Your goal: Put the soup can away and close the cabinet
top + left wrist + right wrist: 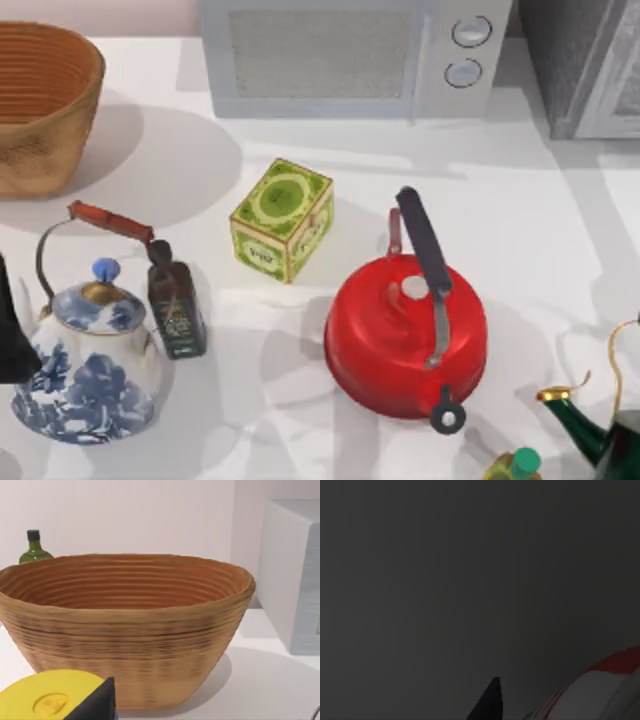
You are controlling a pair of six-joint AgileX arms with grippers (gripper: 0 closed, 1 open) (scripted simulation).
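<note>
Landmark for all positions: the red kettle point(405, 335), standing on the white counter point(560, 230) right of centre, its black handle lying across the lid.

1. The cabinet point(575, 65), grey and speckled with a pale framed panel, stands behind the red kettle and to its right, at the counter's far right corner. Whether its door is open or closed cannot be told.
2. The soup can: its place cannot be told. The right wrist view is dark.
3. The white microwave point(350, 55) stands directly behind the red kettle, just left of the cabinet.
4. The green tea tin point(282, 220) sits behind and left of the red kettle, apart from it.
5. The dark bottle point(175, 300) stands upright well to the kettle's left, just beside the blue-and-white teapot point(90, 365).
6. The woven basket point(40, 105) occupies the far left corner, well apart from the kettle. In the left wrist view a green glass bottle point(34, 550) shows beyond its rim.
7. A green kettle point(600, 430) sits to the red kettle's right, at the near edge.

Left arm point(8, 335): at the counter's left edge, beside the teapot. The left tool point(97, 705) faces the basket, with a yellow round lid point(47, 700) just beside it; released or clenched cannot be told.

Right tool: state cannot be told.
</note>
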